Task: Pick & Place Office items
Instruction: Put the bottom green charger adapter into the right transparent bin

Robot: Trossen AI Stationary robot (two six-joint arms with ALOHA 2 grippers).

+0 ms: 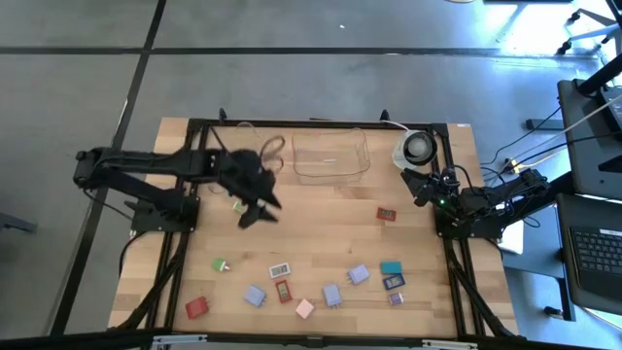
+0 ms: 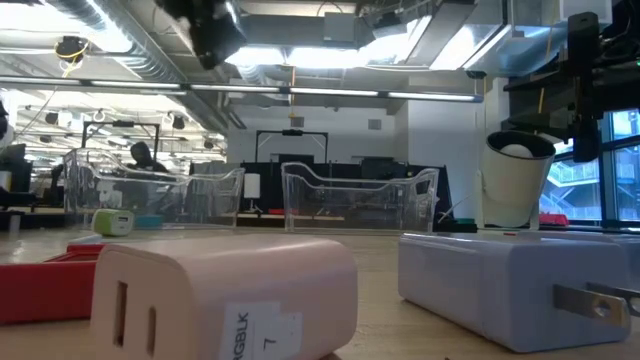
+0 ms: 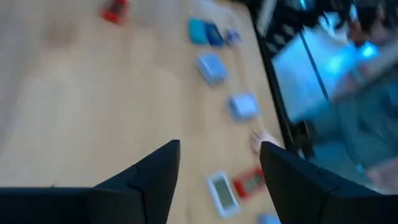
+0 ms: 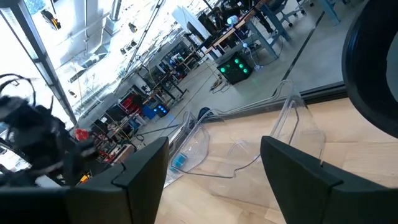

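Little of the task looks done. Most of the blocks (image 1: 330,295) lie loose along the near half of the worktop (image 1: 321,224), with a red block (image 1: 387,214) apart toward the right and a green block (image 1: 238,205) just beside the left claw (image 1: 255,212). The clear trays (image 1: 330,156) at the far edge show no blocks that can be made out from above. The left claw hangs over the worktop's left-centre, fingers (image 3: 149,180) parted and empty. The right claw (image 1: 425,187) waits at the right edge near the round white object (image 1: 417,148), fingers (image 4: 146,168) apart, holding nothing. Nearly all the picking remains.
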